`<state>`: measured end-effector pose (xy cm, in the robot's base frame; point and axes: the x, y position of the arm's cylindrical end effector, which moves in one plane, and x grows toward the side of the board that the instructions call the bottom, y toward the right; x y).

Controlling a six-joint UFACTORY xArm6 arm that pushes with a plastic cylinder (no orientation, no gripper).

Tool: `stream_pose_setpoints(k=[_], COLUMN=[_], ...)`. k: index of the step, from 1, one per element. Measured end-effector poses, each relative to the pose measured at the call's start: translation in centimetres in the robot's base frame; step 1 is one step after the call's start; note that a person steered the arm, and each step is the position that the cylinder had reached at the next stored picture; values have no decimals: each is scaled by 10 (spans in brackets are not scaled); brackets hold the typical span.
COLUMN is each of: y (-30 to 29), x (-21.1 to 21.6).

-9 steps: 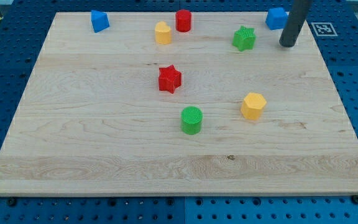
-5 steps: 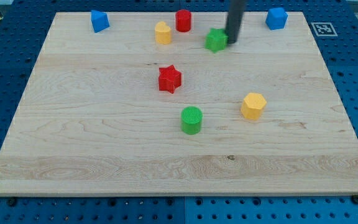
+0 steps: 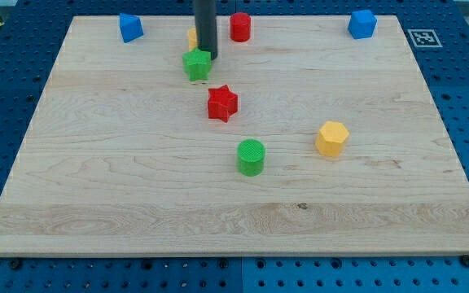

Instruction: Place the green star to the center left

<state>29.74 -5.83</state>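
The green star (image 3: 196, 64) lies on the wooden board (image 3: 120, 163) at the upper middle, left of centre. My tip (image 3: 208, 56) touches the star's upper right side. The rod rises from there to the view's top and hides most of a yellow block (image 3: 192, 37) behind it.
A red star (image 3: 222, 103) lies just below and right of the green star. A red cylinder (image 3: 240, 27) stands at the top middle. A green cylinder (image 3: 251, 156) and a yellow hexagonal block (image 3: 331, 138) lie lower right. Blue blocks sit at the top left (image 3: 130, 28) and top right (image 3: 362, 24).
My tip has swept from the board's top right to the left. It met the green star and pushed it left and slightly down, past the yellow block.
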Motion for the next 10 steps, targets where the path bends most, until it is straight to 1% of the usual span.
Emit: stream_pose_setpoints(k=[1,3,5,6,8,10], y=[-6,-6,-9,-10,-11,-27], x=[14,63,102,115,117,128])
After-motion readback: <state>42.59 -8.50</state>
